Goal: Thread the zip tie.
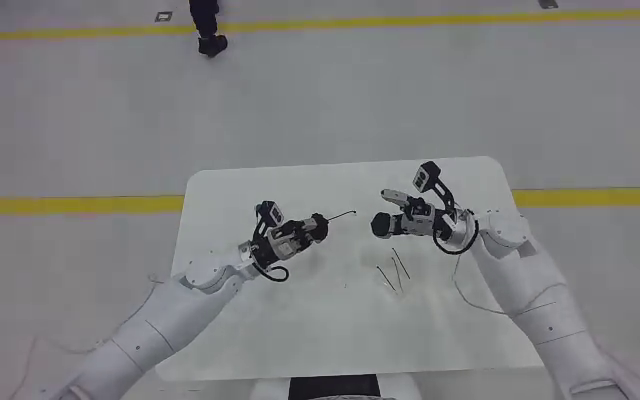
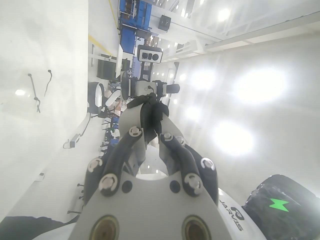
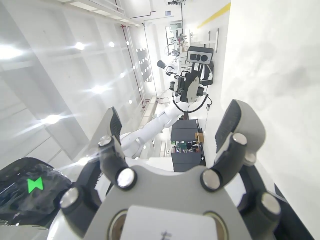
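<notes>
My left gripper (image 1: pixel 320 226) hovers over the middle of the white table (image 1: pixel 300 330), shut on a thin black zip tie (image 1: pixel 342 215) whose free end points toward the other arm. In the left wrist view the fingers (image 2: pixel 130 123) press together with the black zip tie (image 2: pixel 138 101) sticking out past the tips. My right gripper (image 1: pixel 385 211) faces it a short way off, open and holding nothing. The right wrist view has the two black pads (image 3: pixel 115 123) spread wide, with the left gripper (image 3: pixel 190 88) straight ahead between them.
Two or three spare black zip ties (image 1: pixel 395 268) lie loose on the table below the right gripper; they appear as zip ties (image 2: pixel 35 91) in the left wrist view. The table's rounded far edge (image 1: pixel 350 166) borders grey floor with yellow lines.
</notes>
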`<state>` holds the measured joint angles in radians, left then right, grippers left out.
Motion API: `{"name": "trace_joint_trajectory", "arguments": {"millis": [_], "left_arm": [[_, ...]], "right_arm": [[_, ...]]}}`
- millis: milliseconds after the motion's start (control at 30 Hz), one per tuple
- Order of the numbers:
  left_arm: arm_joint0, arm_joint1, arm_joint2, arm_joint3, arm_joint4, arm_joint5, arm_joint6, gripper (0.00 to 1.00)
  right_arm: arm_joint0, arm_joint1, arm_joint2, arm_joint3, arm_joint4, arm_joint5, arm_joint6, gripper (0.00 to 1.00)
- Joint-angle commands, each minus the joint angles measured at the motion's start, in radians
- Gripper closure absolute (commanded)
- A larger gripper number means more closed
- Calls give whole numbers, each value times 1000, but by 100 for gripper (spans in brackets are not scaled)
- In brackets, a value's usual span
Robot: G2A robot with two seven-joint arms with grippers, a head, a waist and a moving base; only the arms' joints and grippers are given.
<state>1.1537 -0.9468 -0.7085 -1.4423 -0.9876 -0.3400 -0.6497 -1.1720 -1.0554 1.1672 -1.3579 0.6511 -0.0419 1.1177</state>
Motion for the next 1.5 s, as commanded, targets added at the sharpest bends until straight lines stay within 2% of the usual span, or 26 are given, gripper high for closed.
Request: {"name": "trace_joint_trajectory", "arguments": {"millis": [0, 200, 233, 300, 333, 533, 600, 833, 1200, 1467], "left_arm": [[0, 0, 0, 0, 0, 0, 0, 100], [0, 0, 0, 0, 0, 0, 0, 100], [0, 0, 0, 0, 0, 0, 0, 100], [0, 0, 0, 0, 0, 0, 0, 100], [0, 0, 0, 0, 0, 0, 0, 100], [0, 0, 0, 0, 0, 0, 0, 100], [0, 0, 0, 0, 0, 0, 0, 100], [0, 0, 0, 0, 0, 0, 0, 100], [0, 0, 0, 0, 0, 0, 0, 100], [0, 0, 0, 0, 0, 0, 0, 100]], "right_arm": [[23, -7, -16, 34, 37, -10, 33, 0], [106, -36, -92, 143, 82, -38, 91, 0], [118, -41, -103, 160, 83, -46, 91, 5], [136, -52, -127, 194, 94, -63, 102, 45], [143, -56, -136, 208, 99, -72, 107, 53], [178, -81, -181, 289, 130, -92, 137, 62], [188, -87, -190, 309, 136, -98, 143, 68], [219, -108, -218, 363, 138, -114, 153, 67], [242, -128, -232, 413, 145, -131, 179, 79], [250, -137, -231, 432, 143, -139, 190, 80]]}}
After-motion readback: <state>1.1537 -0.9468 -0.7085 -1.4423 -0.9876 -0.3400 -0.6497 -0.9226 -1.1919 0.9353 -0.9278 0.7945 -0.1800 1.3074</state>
